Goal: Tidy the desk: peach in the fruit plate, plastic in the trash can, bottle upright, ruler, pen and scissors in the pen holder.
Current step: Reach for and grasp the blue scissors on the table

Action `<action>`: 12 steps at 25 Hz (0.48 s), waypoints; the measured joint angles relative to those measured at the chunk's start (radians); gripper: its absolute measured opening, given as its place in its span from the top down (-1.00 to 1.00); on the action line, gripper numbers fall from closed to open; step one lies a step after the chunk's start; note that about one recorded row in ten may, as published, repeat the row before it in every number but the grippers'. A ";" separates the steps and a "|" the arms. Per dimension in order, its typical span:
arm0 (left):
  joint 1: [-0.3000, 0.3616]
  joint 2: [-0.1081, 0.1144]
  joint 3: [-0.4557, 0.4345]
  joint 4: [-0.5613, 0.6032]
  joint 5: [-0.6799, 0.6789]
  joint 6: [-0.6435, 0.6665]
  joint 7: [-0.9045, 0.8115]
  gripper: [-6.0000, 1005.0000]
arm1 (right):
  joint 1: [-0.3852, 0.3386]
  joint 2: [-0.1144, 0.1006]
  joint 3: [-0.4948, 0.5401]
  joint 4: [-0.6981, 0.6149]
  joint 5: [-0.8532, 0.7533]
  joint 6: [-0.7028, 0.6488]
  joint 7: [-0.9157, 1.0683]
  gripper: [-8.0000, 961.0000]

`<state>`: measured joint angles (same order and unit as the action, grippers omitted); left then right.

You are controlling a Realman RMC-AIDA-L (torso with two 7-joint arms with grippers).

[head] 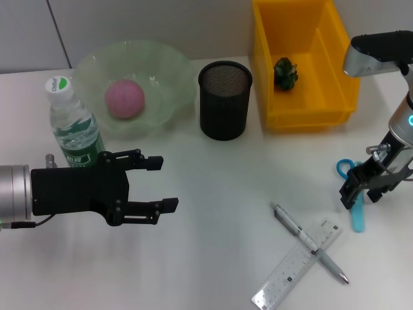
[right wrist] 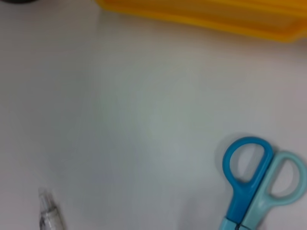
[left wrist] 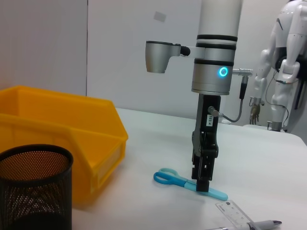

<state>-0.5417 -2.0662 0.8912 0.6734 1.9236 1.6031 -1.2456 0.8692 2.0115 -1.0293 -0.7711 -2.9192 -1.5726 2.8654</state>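
Right gripper (head: 355,196) is down at the right side of the white desk (head: 219,187), planted on the blue-handled scissors (head: 352,194). From the left wrist view the black fingers (left wrist: 203,178) reach the desk surface over the scissors' (left wrist: 184,182) light blue blades, drawn close on either side of them; whether they have actually clamped, I can't tell. The right wrist view looks straight down on the two finger loops (right wrist: 261,179), lying flat on the desk.

Left gripper (head: 158,186) hovers over the near-left of the desk, its two black fingers spread wide apart and holding nothing. Just beyond it stands the clear plastic water bottle with the green label (head: 73,126), upright, white cap on.

At the far left, the pink peach (head: 124,99) sits in the pale green glass fruit plate (head: 171,68). To the right of it stands the black mesh pen holder (head: 224,100), and further right the yellow plastic bin (head: 303,64) with a dark green crumpled piece of plastic (head: 285,72) in it.

Near centre-right, the silver pen (head: 310,243) lies crossed over the transparent ruler (head: 298,263).
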 joint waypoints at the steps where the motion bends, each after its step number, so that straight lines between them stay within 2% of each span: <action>1: 0.000 0.000 0.000 0.000 0.000 0.000 0.000 -0.66 | 0.000 0.000 0.000 0.000 0.000 0.000 0.000 -0.15; 12: 0.000 0.000 0.000 0.000 0.000 0.005 0.000 -0.66 | 0.003 0.000 -0.012 0.010 0.000 0.007 0.000 -0.14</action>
<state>-0.5415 -2.0662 0.8913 0.6734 1.9236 1.6085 -1.2456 0.8719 2.0115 -1.0410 -0.7609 -2.9191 -1.5657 2.8653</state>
